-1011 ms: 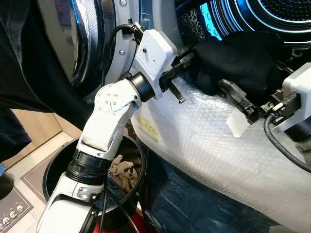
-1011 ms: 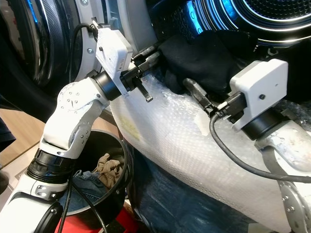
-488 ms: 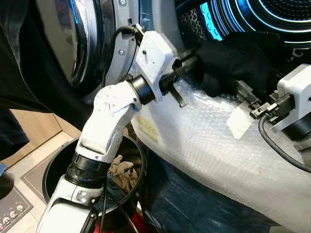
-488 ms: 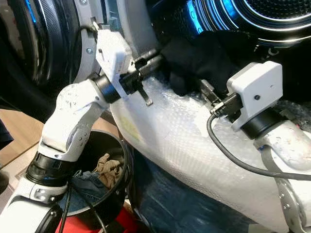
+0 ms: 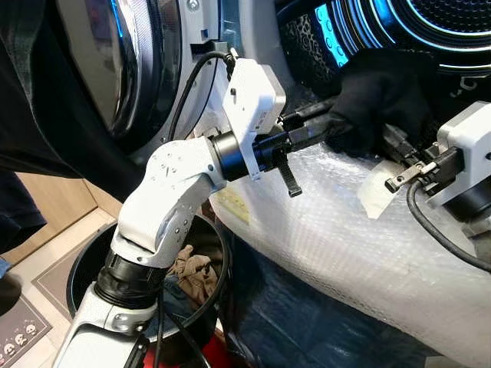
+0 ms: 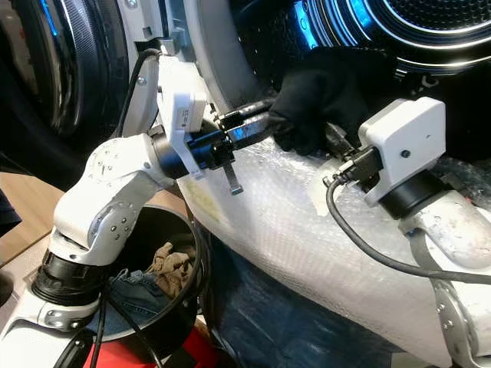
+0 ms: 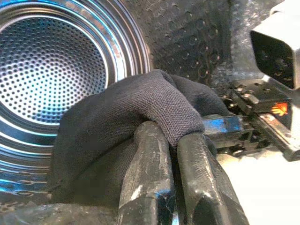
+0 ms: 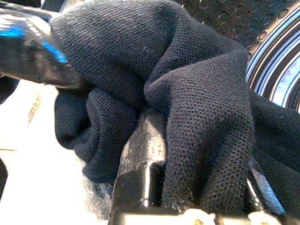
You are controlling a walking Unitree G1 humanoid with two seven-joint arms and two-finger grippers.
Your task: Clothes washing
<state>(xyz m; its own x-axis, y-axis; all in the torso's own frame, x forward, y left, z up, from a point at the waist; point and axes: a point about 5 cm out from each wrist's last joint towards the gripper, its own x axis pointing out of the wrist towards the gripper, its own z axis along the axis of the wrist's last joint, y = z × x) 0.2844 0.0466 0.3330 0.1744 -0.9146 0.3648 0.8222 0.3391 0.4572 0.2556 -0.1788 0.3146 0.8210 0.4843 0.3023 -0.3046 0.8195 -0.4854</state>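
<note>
Nearest, low on the left, a black basket (image 5: 84, 264) stands on the floor with a tan garment (image 5: 192, 272) and some denim inside, presumably laundry waiting its turn; above it the washer's front is draped in bubble wrap (image 5: 337, 230), likely padding so the arms can rest and slide without scraping the machine; over that padding both arms reach toward the opening from either side, which lets them carry one soft bundle between them; the left gripper (image 7: 171, 140) has its two fingers pinched close together on a fold of the black cloth (image 5: 380, 96), the weave bunched over their tips; the right gripper (image 8: 197, 154) grips the same cloth from the other side, a thick fold wedged between its fingers; the cloth itself hangs at the mouth of the washer, just above the wrap's upper edge and not yet inside; beyond it the perforated drum (image 7: 51, 70) glows blue, open to receive the load; the door (image 5: 134, 69) stands swung wide on the left.
</note>
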